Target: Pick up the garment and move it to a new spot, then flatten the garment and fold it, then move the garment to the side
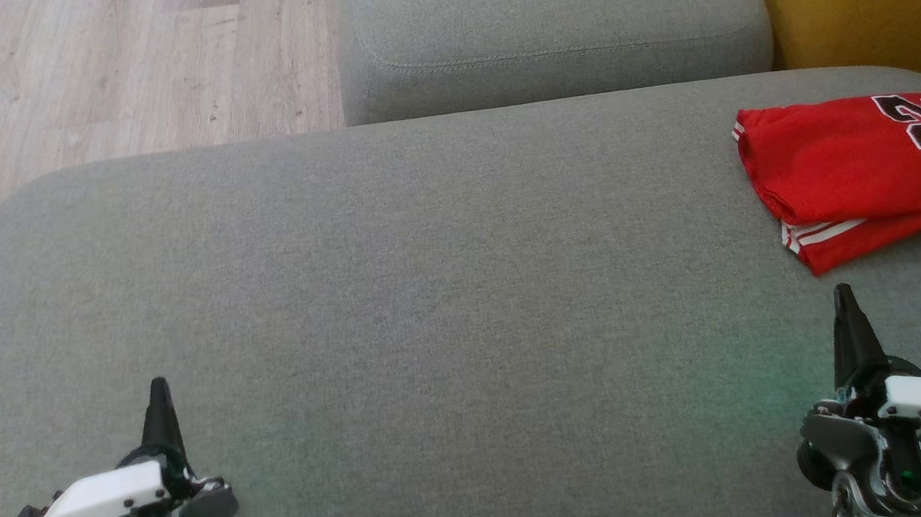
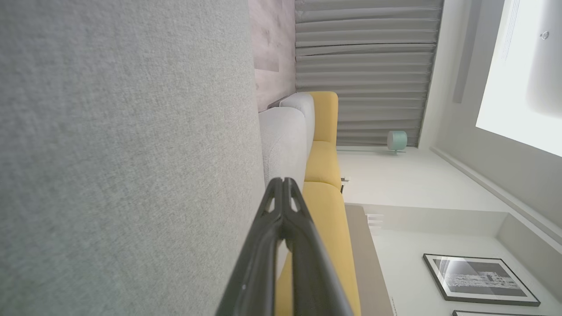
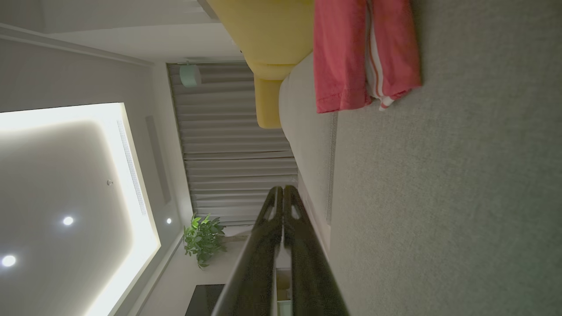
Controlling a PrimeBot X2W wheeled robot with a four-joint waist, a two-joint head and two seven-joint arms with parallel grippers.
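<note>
I see the red garment (image 1: 842,167) folded at the far right of the grey cushion (image 1: 431,291), its edge cut off by the frame. Left fingers (image 1: 159,404) and right fingers (image 1: 847,317) are both pressed together, holding nothing. Right fingers are near the garment, not touching.

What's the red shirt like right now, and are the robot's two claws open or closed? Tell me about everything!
red shirt: folded, lying on the grey cushion, not held.
left gripper: shut, holding nothing.
right gripper: shut, holding nothing, apart from the shirt.
curtains: drawn closed.
ceiling lights: on.
</note>
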